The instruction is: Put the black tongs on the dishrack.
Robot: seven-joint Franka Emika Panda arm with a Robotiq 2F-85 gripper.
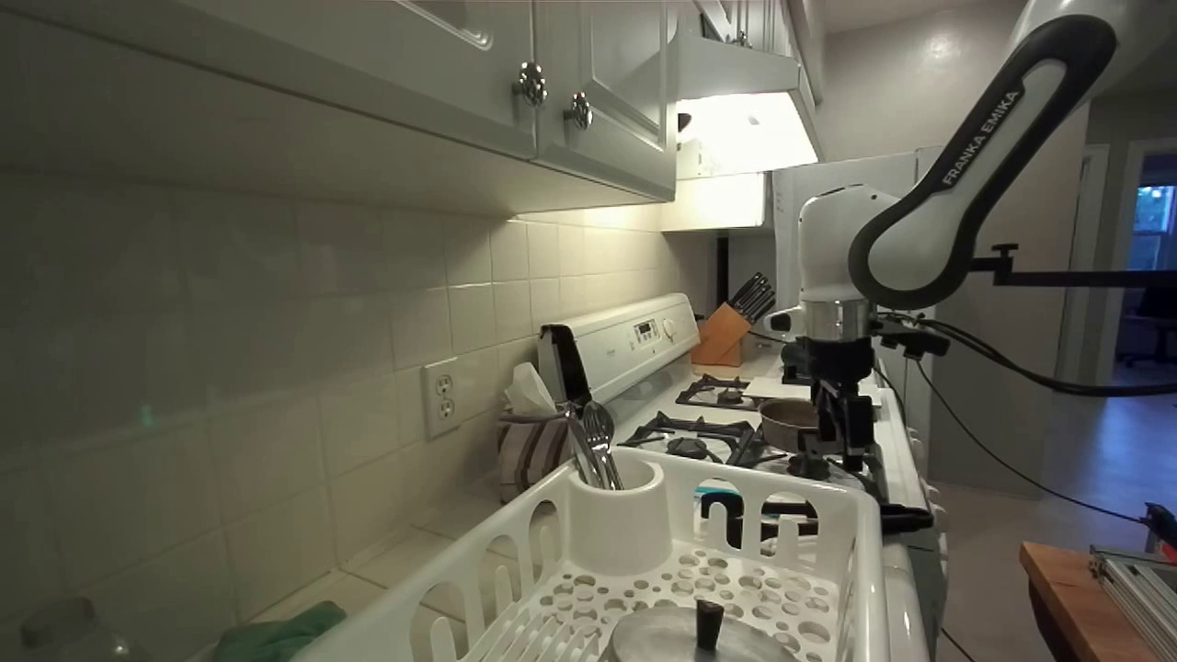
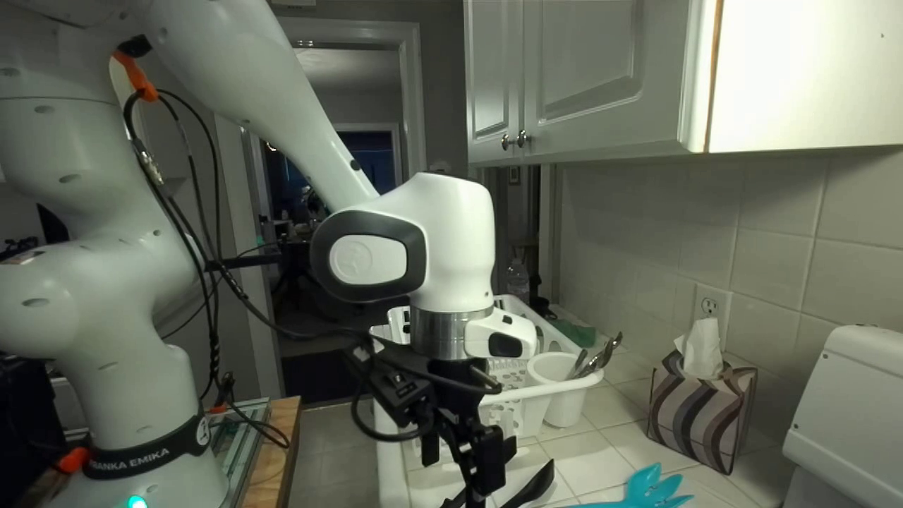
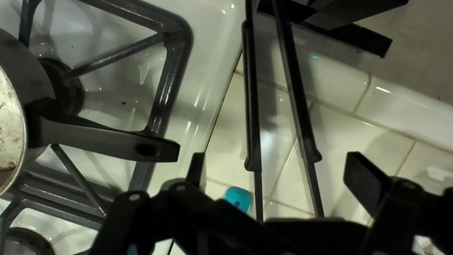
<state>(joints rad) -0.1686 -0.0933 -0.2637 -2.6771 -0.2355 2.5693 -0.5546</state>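
Pickup pending: the black tongs (image 3: 252,106) lie on the white-tiled tabletop (image 3: 354,138), beside the stove (image 3: 212,46) and outside the dishrack (image 1: 872,588) meant to receive them. Taking the top of the wrist view as 12 o'clock, their two arms run from 12 down toward 6, while a pan handle (image 3: 106,140) points in from 9.

The end effector (image 3: 277,170) is spread wide over the tongs, a jaw to either side, nothing gripped; it looks lined up and apart from them, though from here I cannot tell how much height is left. In an exterior view the rack sits between 7 and 8 o'clock of it, holding a pot lid (image 1: 676,634) and a white cup (image 1: 618,524) of cutlery (image 1: 599,425), no tongs among them.

I would call the job barely begun: the approach seems nearly made, but the grasp, the lift, the carry to the rack and the release all remain. A blue utensil (image 2: 649,488), toward 5 o'clock from the centre of an exterior view, lies near the tongs.
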